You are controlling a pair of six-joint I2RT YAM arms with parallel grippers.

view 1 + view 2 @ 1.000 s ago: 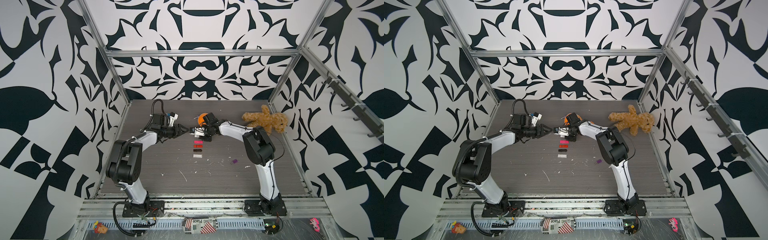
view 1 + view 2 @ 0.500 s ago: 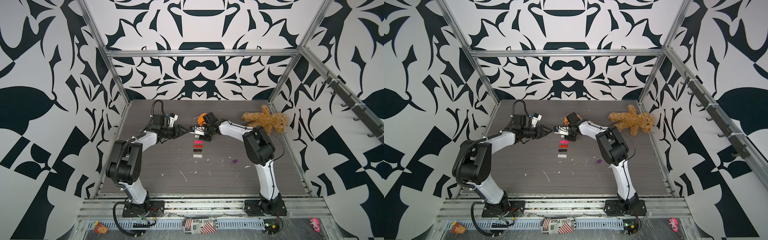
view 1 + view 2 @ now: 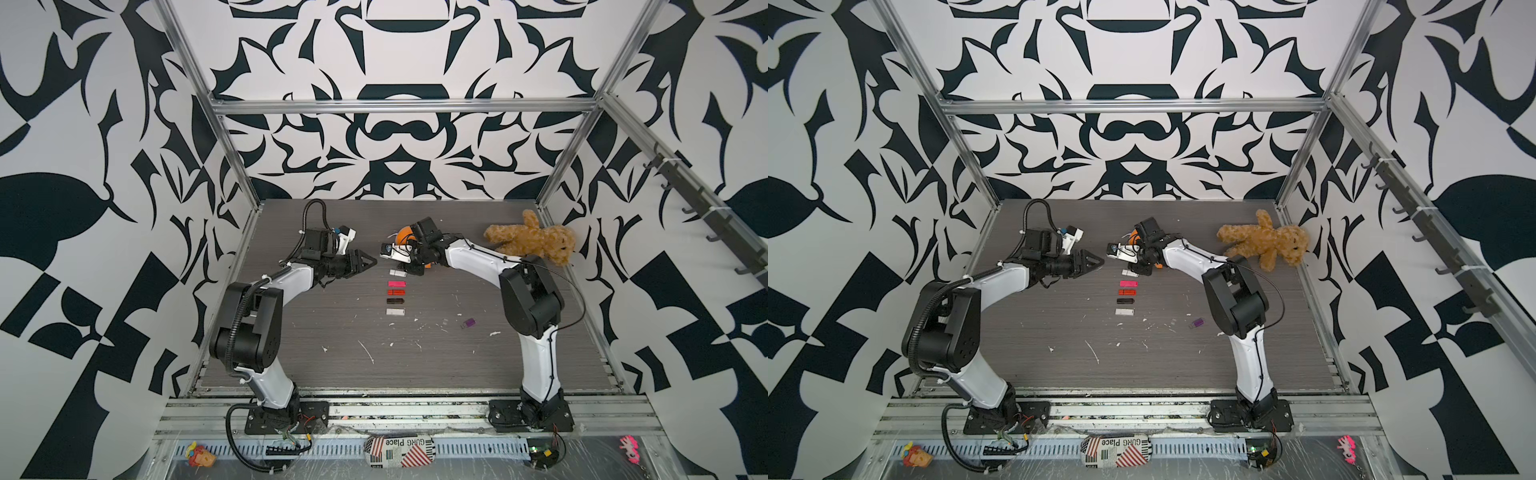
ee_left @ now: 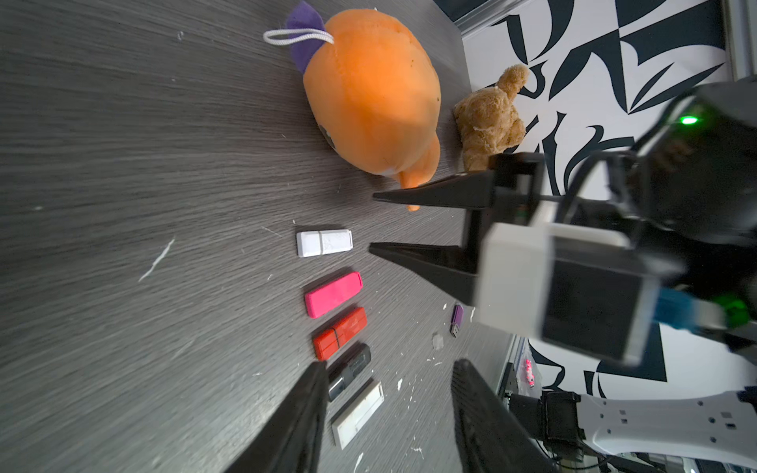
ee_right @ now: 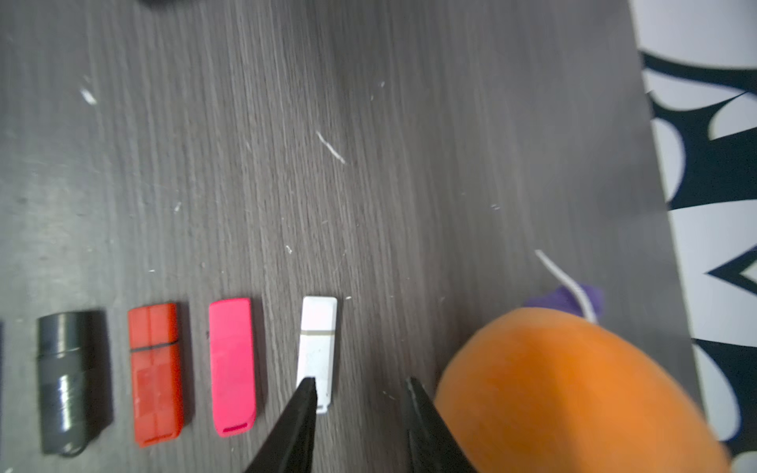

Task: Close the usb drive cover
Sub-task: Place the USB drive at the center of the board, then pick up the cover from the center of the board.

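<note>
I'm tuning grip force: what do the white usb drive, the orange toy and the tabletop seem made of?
White usb drive: hard plastic, smooth with slight sheen; crisp seam between cap and body.
Orange toy: soft plush fabric, matte, fuzzy; stitched seam visible.
Tabletop: probably grey wood-grain laminate, matte; fine printed-looking streaks.

walls (image 3: 399, 50): black-and-white swirl pattern | frame (image 3: 399, 106): aluminium bars | tabletop (image 3: 332, 324): dark grey woodgrain, scattered white flecks (image 3: 366, 351) | hook rail (image 3: 706, 212): dark, on side wall
</note>
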